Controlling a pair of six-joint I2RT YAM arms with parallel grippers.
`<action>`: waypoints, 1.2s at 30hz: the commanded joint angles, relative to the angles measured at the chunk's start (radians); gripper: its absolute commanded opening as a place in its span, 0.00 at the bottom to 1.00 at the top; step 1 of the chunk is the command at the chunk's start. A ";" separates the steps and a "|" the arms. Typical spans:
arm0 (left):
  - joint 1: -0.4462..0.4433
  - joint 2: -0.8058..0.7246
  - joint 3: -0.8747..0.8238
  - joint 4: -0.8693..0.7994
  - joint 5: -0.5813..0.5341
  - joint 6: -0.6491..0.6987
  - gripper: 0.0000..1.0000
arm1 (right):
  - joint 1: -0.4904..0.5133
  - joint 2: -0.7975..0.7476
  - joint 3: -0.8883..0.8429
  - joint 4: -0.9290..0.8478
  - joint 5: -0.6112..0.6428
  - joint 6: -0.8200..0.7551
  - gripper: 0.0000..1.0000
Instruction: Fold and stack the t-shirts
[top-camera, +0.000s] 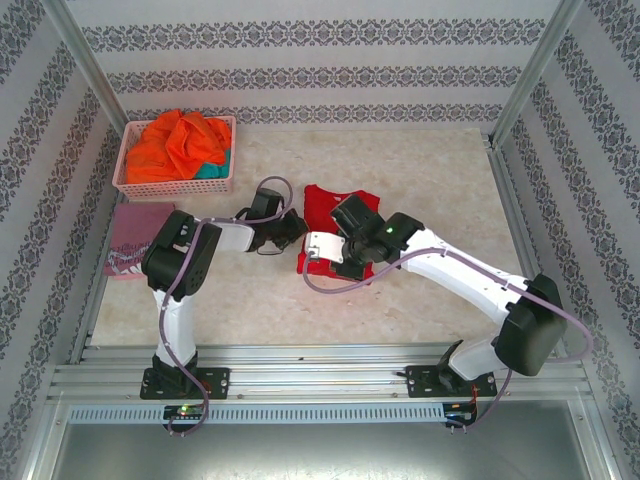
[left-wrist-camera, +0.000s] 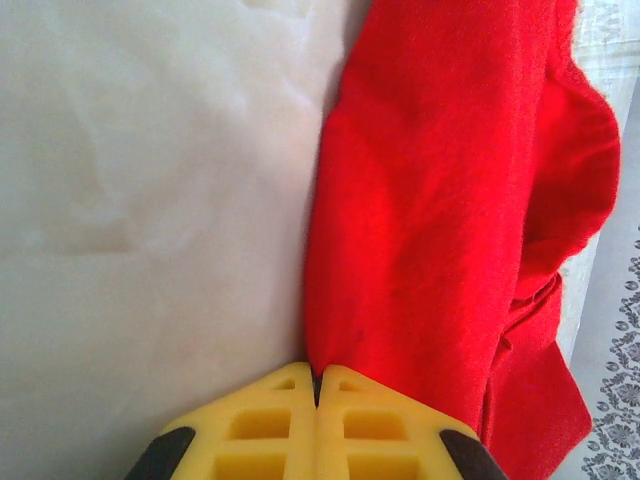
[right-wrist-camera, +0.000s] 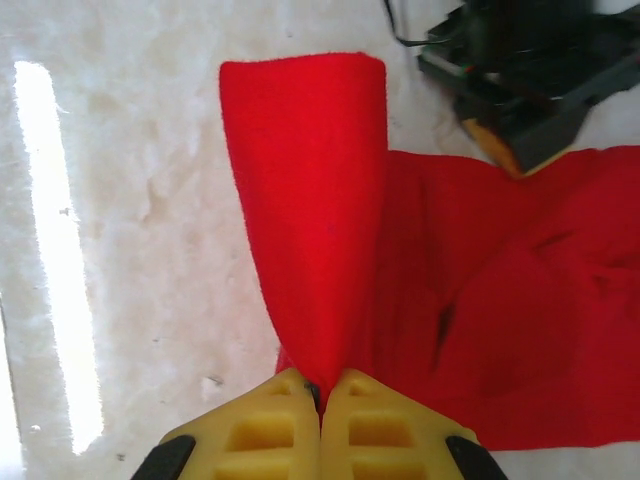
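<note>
Pink lattice basket at the far left of the pale marbled table, striped patterned walls on the far, left and right sides, metal posts at the far corners, metal rail along the near edge.

White arms with black joints, lilac cables and yellow hollow-celled jaws.

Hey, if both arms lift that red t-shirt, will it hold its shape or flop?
Probably floppy: the red t-shirt drapes and creases from where the right gripper pinches it. It likely sags between pinch points, since the left gripper grips just an edge. Seems light, thin cloth.
</note>
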 joint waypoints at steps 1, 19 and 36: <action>0.018 0.000 -0.039 -0.064 0.021 0.044 0.00 | -0.039 0.071 0.080 -0.033 0.075 -0.079 0.00; 0.073 0.072 -0.005 -0.138 0.055 0.148 0.00 | -0.233 0.401 0.444 -0.031 0.063 -0.256 0.00; 0.110 0.124 0.018 -0.159 0.085 0.118 0.00 | -0.308 0.555 0.602 0.027 0.066 -0.322 0.00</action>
